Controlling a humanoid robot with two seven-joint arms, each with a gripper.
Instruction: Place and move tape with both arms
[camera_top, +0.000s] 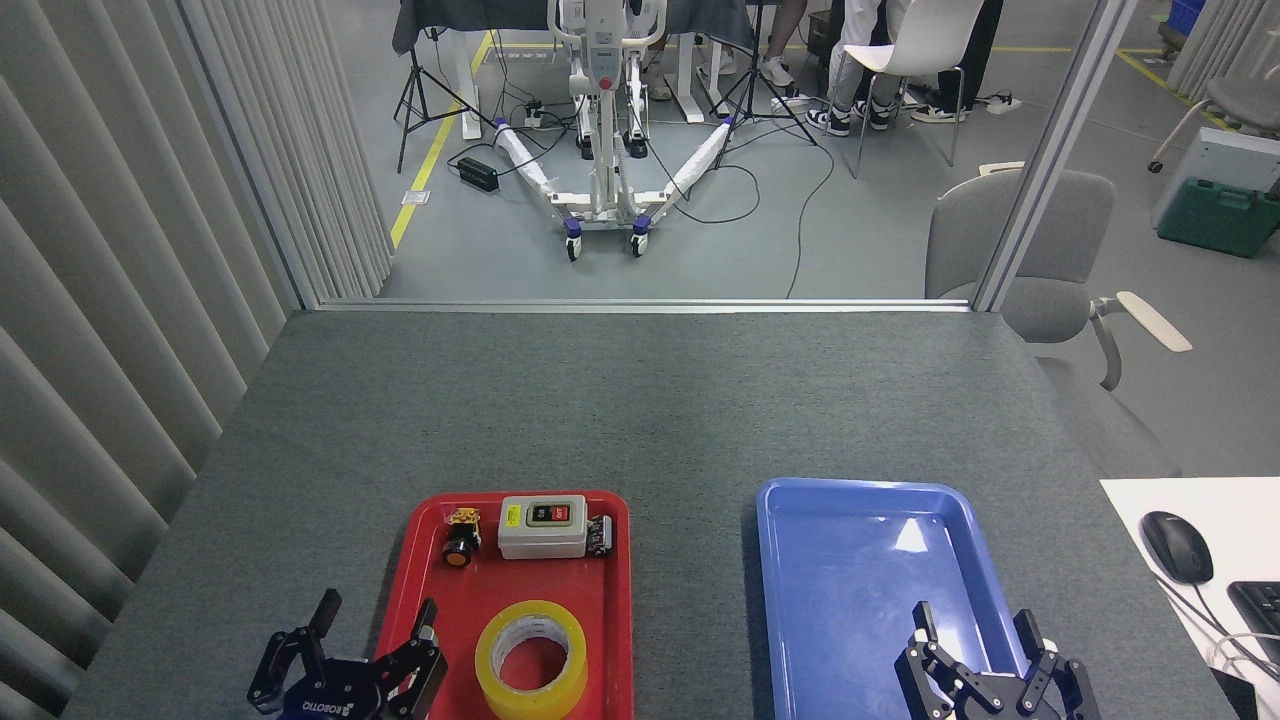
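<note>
A grey felt-covered counter (640, 400) carries two trays side by side near the robot. The roll of yellow tape (531, 659) lies flat in the near part of the red tray (605, 620), its white core facing up. Behind it in the same tray sit a grey switch box (543, 526) and a small black and yellow button (461, 545). The blue tray (860, 560) on the right holds nothing.

The left tool (372, 645) hovers just left of the tape, fingers spread and holding nothing. The right tool (985, 665) hangs over the near corner of the blue tray, fingers also spread and empty.

The likely step is a pick-up by the left tool. It should shift right, centre over the roll, and close across the wall without nudging the tray's rim.

Both tools are cut off at the bottom edge, so the wrists are hidden, and so is the tape's near edge.
</note>
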